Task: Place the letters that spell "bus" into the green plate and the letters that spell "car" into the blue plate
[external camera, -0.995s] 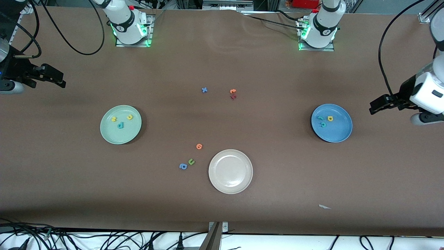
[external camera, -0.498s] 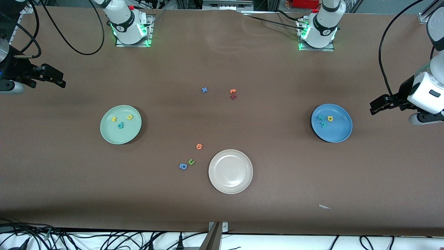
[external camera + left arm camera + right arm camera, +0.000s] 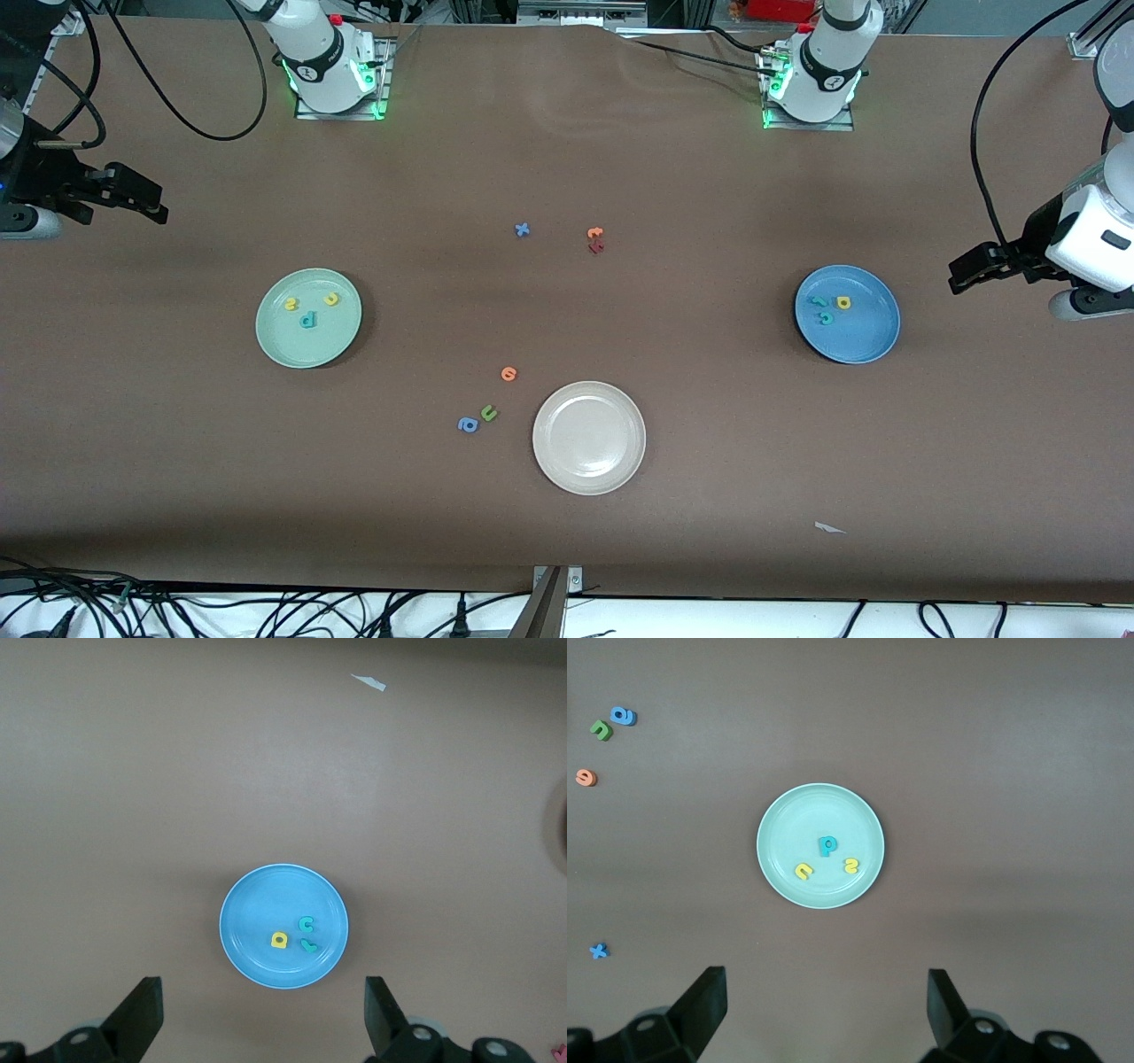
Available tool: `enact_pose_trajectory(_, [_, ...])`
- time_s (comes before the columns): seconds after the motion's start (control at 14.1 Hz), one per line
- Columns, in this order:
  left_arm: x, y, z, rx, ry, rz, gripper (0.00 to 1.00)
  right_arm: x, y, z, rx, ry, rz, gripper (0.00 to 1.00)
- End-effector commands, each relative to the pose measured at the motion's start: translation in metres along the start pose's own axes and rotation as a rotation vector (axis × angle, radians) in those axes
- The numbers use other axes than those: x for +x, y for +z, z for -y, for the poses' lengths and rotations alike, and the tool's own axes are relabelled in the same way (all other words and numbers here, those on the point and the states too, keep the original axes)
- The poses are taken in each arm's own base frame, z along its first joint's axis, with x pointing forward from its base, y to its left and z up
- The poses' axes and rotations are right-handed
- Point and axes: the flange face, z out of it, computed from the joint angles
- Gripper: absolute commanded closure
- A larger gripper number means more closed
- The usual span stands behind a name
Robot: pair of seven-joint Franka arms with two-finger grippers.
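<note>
The green plate (image 3: 341,337) (image 3: 788,828) holds a teal "b" (image 3: 307,319) (image 3: 827,846), a yellow "u" (image 3: 331,299) (image 3: 803,871) and a yellow "s" (image 3: 291,305) (image 3: 850,866). The blue plate (image 3: 868,335) (image 3: 257,908) holds a teal "c" (image 3: 826,317) (image 3: 306,924), a yellow "a" (image 3: 843,302) (image 3: 280,940) and a teal "r" (image 3: 819,301) (image 3: 309,945). My left gripper (image 3: 959,273) (image 3: 263,997) hangs open and empty over bare table beside the blue plate, toward the left arm's end. My right gripper (image 3: 152,206) (image 3: 825,979) hangs open and empty over the right arm's end of the table.
A cream-white plate (image 3: 551,412) sits mid-table, nearest the front camera. Beside it lie an orange letter (image 3: 508,373), a green "u" (image 3: 488,413) and a blue "a" (image 3: 468,424). Farther back are a blue "x" (image 3: 523,229) and orange and red letters (image 3: 595,239). A white scrap (image 3: 829,528) lies near the front edge.
The left arm's hand has drifted slightly toward its end of the table. The right arm, the plates and the letters have not moved.
</note>
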Motion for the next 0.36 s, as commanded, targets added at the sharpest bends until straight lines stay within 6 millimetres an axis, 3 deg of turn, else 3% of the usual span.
enact_pose_trajectory(0.0, [-0.001,-0.002,0.000,0.016,0.036,-0.019,0.00,-0.005,-0.006,-0.001,0.001,0.017,0.003,0.00])
enact_pose_trajectory(0.28, [-0.002,-0.014,-0.003,-0.023,0.085,-0.019,0.00,-0.005,-0.005,-0.001,0.001,0.017,0.004,0.00])
